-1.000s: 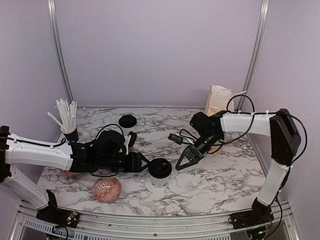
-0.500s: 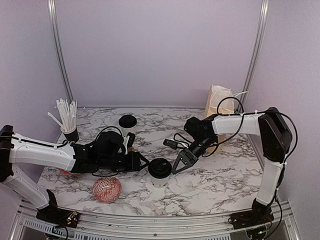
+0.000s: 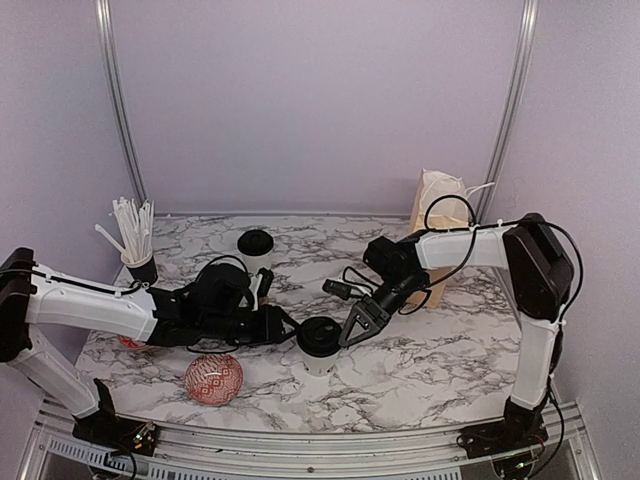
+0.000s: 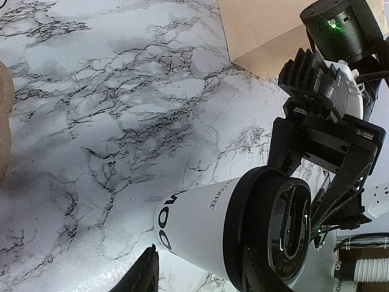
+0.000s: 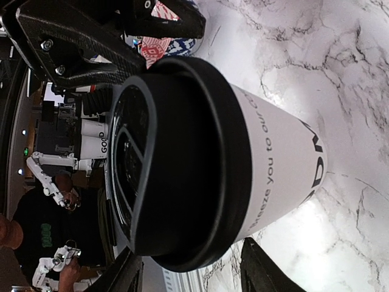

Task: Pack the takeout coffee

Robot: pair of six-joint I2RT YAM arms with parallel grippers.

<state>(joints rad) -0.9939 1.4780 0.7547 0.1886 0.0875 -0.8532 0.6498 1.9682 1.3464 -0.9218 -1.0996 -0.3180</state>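
Surface: a white counter (image 3: pixel 430 370) with grey marble veining fills the lower half of the top view.
Room: pale lilac walls (image 3: pixel 320 100) close it in behind and at both sides. Two metal posts (image 3: pixel 120 110) rise at upper left and upper right.
At the edges: a tan paper bag (image 3: pixel 438 210) stands at the counter's back right. White straws (image 3: pixel 133 225) stand in a dark holder at the far left. A red patterned bowl (image 3: pixel 213 377) lies at lower left.
Cup: a white cup (image 3: pixel 320 345) with a black lid stands upright on the counter at lower centre, between the two arms.
Second cup: a second cup (image 3: pixel 256 245), also lidded, stands farther back, left of centre.
Left pincer: the left pincer (image 3: pixel 288 326) reaches in from the left, turned on its side with its jaws apart. One finger (image 4: pixel 144 277) lies just beside the cup's lid. I cannot tell whether it touches, and nothing is clamped.
Right pincer: the right pincer (image 3: pixel 350 332) comes in from the right, also turned on its side with its jaws spread partway. Its fingers (image 5: pixel 264 267) sit close to the lid and upper wall. A gap shows between the finger and the cup wall, so it holds nothing.
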